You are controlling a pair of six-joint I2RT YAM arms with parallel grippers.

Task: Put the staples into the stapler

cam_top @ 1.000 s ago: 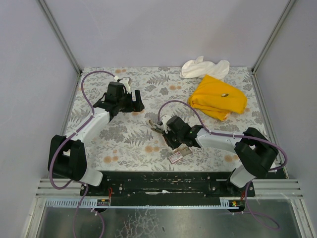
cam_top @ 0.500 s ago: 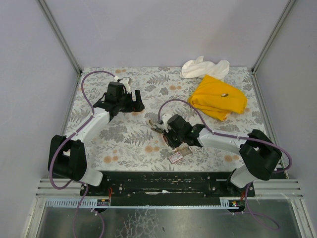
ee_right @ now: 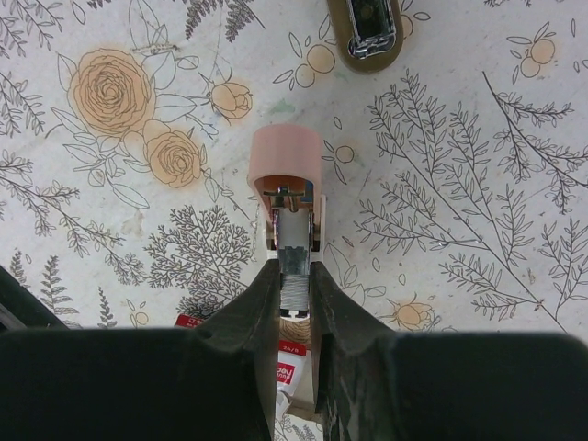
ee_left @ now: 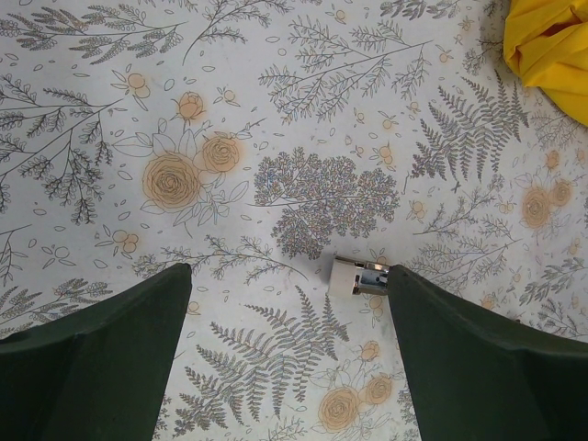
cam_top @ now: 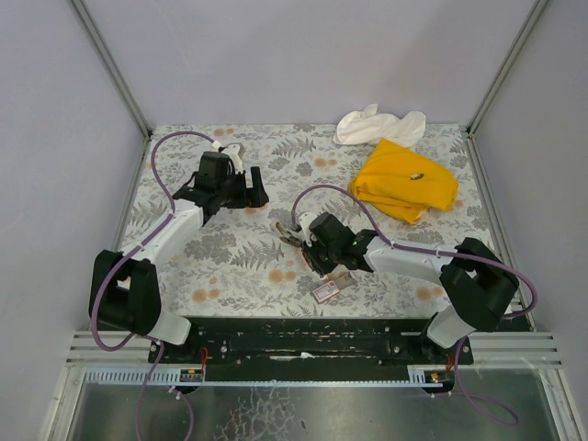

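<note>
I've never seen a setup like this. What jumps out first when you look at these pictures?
The bright yellow cloth heaped at the far right grabs the eye first, against the fern-and-rose patterned table. Next comes the right gripper near the centre, its fingers pinched close on the silvery channel of a small pink stapler. The left gripper hangs open just left of the table's centre.
</note>
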